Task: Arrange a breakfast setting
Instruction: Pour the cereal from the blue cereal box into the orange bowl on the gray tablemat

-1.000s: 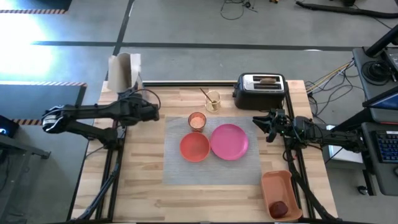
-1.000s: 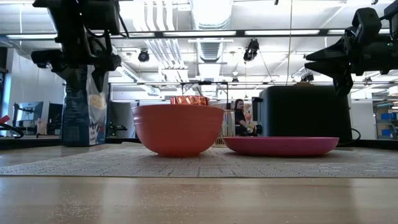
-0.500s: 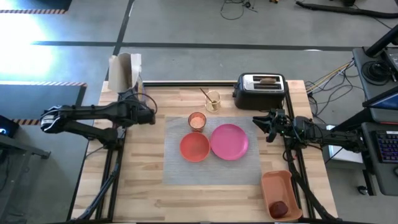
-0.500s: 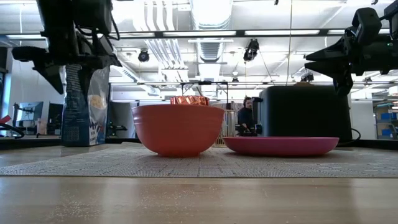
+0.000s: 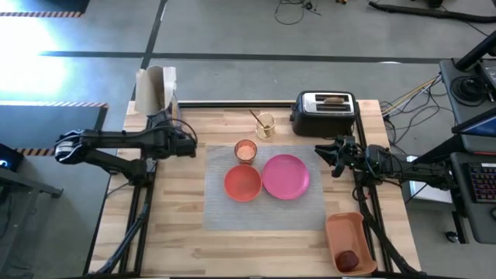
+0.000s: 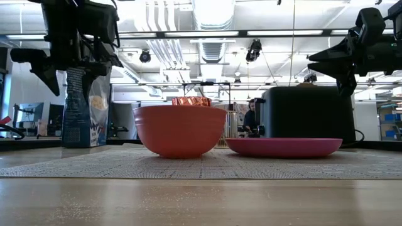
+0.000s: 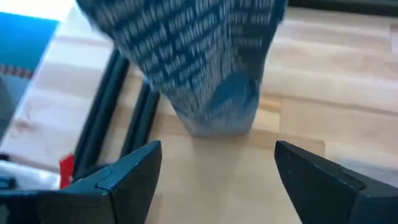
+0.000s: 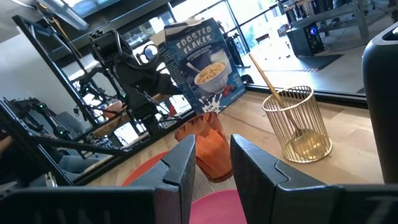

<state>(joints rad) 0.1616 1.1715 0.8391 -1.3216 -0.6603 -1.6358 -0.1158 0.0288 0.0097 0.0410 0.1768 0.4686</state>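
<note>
On a grey mat (image 5: 263, 209) stand the pink plate (image 5: 286, 176), the orange-red bowl (image 5: 242, 184) and the small orange cup (image 5: 245, 150). The gold spoon (image 8: 267, 81) leans in a gold wire holder (image 5: 265, 125). A toast slice (image 5: 335, 99) sits in the toaster (image 5: 324, 113). The dark red fruit (image 5: 349, 260) lies in the orange tray (image 5: 351, 239). My left gripper (image 7: 217, 152) is open at the table's left, fingers in front of an upright cereal box (image 7: 205, 68) with nothing between them. My right gripper (image 8: 212, 146) hovers level at the right, open a narrow gap, holding nothing.
The cereal box (image 5: 155, 89) stands on its base at the table's far left corner. The toaster is at the far right, the tray at the near right corner. Bare wood lies along the near edge (image 5: 232, 256). A person shows in the room beyond the table (image 6: 252, 116).
My left gripper has rolled its wrist and tipped further down in front of the cereal box, staying almost in place. My right arm and all the tableware have kept still.
</note>
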